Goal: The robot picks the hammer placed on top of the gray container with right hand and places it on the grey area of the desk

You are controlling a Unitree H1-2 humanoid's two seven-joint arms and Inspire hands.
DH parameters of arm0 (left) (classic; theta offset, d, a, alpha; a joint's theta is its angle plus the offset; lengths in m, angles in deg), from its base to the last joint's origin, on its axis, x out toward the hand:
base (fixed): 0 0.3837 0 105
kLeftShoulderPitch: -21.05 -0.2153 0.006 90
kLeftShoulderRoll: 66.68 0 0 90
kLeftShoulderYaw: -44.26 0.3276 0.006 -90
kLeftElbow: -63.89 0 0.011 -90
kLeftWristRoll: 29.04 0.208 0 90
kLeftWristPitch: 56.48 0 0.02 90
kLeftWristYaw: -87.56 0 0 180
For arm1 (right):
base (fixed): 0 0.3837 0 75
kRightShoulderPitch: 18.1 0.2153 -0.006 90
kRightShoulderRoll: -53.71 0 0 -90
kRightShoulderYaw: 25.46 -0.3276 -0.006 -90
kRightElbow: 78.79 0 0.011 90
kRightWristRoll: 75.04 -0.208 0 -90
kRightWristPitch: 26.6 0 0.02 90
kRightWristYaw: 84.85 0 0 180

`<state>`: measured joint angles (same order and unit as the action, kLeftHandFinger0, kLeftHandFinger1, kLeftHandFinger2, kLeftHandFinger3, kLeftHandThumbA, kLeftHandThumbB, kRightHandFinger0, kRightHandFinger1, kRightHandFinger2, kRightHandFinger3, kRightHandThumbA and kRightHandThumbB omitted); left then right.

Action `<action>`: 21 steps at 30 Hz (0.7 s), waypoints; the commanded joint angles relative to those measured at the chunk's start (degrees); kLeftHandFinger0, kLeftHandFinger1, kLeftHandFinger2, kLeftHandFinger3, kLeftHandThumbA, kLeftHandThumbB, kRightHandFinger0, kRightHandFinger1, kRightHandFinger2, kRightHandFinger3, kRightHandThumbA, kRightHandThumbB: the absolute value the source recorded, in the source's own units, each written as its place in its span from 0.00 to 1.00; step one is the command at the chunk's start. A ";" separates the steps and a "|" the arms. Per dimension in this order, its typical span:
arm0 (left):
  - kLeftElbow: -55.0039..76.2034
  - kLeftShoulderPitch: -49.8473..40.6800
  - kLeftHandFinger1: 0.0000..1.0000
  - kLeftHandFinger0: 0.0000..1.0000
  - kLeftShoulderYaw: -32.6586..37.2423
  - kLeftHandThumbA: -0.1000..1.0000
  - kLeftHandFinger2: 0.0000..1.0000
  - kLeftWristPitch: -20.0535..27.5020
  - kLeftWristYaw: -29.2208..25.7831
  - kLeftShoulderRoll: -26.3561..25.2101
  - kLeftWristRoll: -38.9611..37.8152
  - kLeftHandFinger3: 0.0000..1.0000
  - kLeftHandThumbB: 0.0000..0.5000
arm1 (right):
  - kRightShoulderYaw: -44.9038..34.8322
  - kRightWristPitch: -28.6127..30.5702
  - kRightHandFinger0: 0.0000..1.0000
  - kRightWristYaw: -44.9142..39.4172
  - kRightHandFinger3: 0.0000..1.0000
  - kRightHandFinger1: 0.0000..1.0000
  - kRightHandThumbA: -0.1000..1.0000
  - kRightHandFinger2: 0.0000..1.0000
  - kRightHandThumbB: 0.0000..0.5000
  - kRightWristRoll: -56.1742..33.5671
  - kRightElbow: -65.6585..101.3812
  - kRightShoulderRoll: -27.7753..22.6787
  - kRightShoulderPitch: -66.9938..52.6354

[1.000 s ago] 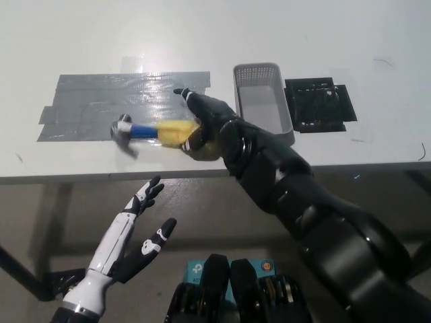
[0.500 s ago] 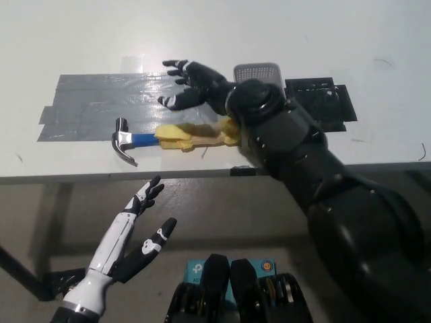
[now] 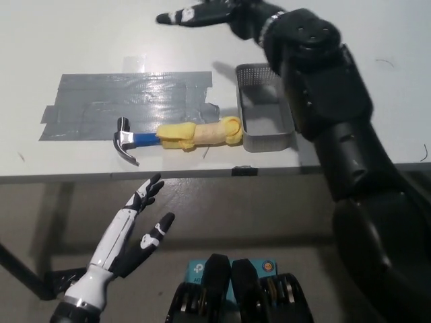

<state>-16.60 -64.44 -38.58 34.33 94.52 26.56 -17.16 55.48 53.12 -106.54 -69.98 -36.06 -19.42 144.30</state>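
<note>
One hammer [image 3: 176, 136] is lying flat on the white desk [image 3: 81, 40], its dark curved metal head and blue neck resting on the grey area [image 3: 121, 101], a patch of glossy, wrinkled tape strips, while its yellow moulded grip is reaching off the tape to just beside the one gray container [image 3: 264, 108], a rectangular bin with a perforated rim. The black right hand [image 3: 202, 13] is hovering high over the desk, fingers spread and holding nothing; the white left hand [image 3: 138, 232] is held up in front of the desk edge, fingers apart.
</note>
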 commanded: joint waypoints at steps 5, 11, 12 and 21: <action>-3.00 10.49 1.00 1.00 -2.82 0.97 1.00 1.72 -1.70 0.67 -1.82 1.00 0.27 | -5.24 -16.64 1.00 -7.64 1.00 1.00 1.00 1.00 0.85 -16.32 68.85 -18.85 -8.37; -4.95 9.82 1.00 1.00 -3.41 1.00 1.00 4.20 -3.67 1.73 -1.68 1.00 0.24 | -9.30 -16.22 1.00 -3.61 1.00 1.00 1.00 1.00 0.86 -26.74 88.25 -19.22 -26.88; -5.14 9.55 1.00 1.00 -3.51 1.00 1.00 4.36 -3.88 1.98 -1.83 1.00 0.24 | -9.27 -16.16 1.00 -2.53 1.00 1.00 1.00 1.00 0.86 -27.81 90.03 -18.69 -29.16; -4.87 4.43 1.00 1.00 -3.94 1.00 1.00 6.34 -4.89 2.83 -2.21 1.00 0.23 | -3.47 -6.10 1.00 -1.10 1.00 1.00 1.00 1.00 0.74 -26.16 89.99 -9.47 -54.17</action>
<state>-21.72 -61.39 -38.88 34.12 94.45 27.24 -17.21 53.58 47.73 -106.75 -74.22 -0.27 -27.55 108.25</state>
